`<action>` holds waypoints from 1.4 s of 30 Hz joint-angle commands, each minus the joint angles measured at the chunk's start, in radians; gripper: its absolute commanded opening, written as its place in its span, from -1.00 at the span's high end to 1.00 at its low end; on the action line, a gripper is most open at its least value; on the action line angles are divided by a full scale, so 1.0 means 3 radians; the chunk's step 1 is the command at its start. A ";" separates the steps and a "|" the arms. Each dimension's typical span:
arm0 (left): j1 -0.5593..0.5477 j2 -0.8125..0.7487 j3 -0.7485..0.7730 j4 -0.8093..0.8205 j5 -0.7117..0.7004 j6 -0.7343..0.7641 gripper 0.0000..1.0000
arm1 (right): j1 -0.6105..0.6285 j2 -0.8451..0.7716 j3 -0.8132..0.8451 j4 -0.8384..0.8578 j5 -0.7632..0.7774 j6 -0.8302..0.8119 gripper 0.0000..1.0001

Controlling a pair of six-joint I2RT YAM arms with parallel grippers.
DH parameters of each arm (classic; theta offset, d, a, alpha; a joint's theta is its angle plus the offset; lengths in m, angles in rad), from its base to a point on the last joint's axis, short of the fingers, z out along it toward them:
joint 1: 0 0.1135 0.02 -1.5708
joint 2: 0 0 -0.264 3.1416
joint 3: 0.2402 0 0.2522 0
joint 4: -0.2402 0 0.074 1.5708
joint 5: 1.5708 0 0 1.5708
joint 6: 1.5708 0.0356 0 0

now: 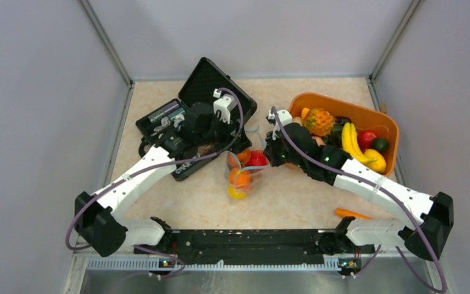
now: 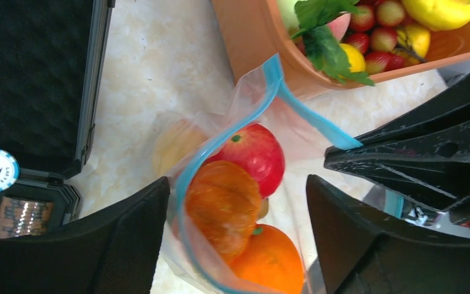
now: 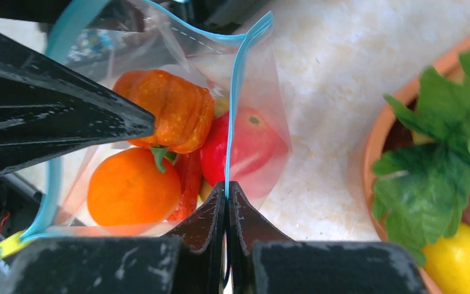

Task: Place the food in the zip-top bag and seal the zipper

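Overhead view of the table. The clear bag is held up by its rim at the middle, its long axis running from twelve to six o'clock, mouth at the twelve end. The food inside is showing through the plastic: a red apple, an orange pumpkin and an orange. An orange basket holding more fruit is sitting at the bag's two o'clock. An open black case is sitting at its ten o'clock.

Your right gripper is reaching in from the bag's two o'clock. Its jaws are pressing flat together on the teal zipper. In the right wrist view that strip is rising straight from the jaws toward twelve o'clock. The far strip is looping away to nine o'clock, so the mouth is gaping, not sealed.

Your left gripper is hanging over the mouth from about eleven o'clock. Its jaws are standing wide, one on each side of the bag, and holding nothing. Whether a finger is brushing the plastic cannot be told.

The right arm is the nearer one, being already on the zipper. Sealing is likely turning on bringing the far strip over to the pinched one. The wide left jaws are looking well placed to close across both strips, along the zipper's length.
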 commanded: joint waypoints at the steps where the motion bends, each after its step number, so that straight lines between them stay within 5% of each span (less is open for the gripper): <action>1: 0.0044 -0.0324 0.0097 0.0055 0.0041 0.0197 -0.73 | -0.0089 0.0015 0.0392 0.0220 -0.0569 -0.0825 1.00; 6: 0.0095 -0.0601 0.0343 -0.0380 0.0058 0.0480 -0.97 | -0.0326 0.0039 0.0601 0.0262 -0.1257 -0.1298 1.00; 14: 0.0198 -0.1097 0.0235 -0.0593 -0.0184 0.0627 -0.97 | -0.0710 0.0211 0.0928 -0.0032 -0.2710 -0.2065 1.00; 19: 0.0202 -0.1252 0.0025 -0.0514 0.0524 0.0914 -0.97 | -0.0711 0.0479 0.1286 -0.0665 -0.3373 -0.2732 1.00; 25: 0.0185 -0.1463 -0.0454 -0.0060 0.1637 0.1369 -0.97 | -0.0711 0.0772 0.1529 -0.0923 -0.3550 -0.2953 1.00; 32: 0.0103 -0.1539 -0.0665 -0.0036 0.1537 0.1725 -0.94 | -0.0711 0.1084 0.1710 -0.1100 -0.3689 -0.3139 1.00; 38: -0.0225 -0.1537 -0.0997 -0.0003 0.1046 0.2742 -0.85 | -0.0711 0.1352 0.1977 -0.1378 -0.3752 -0.3356 1.00; 42: -0.0249 -0.1713 -0.1376 0.0585 0.0809 0.2893 -0.90 | -0.0711 0.1499 0.2143 -0.1566 -0.3759 -0.3429 1.00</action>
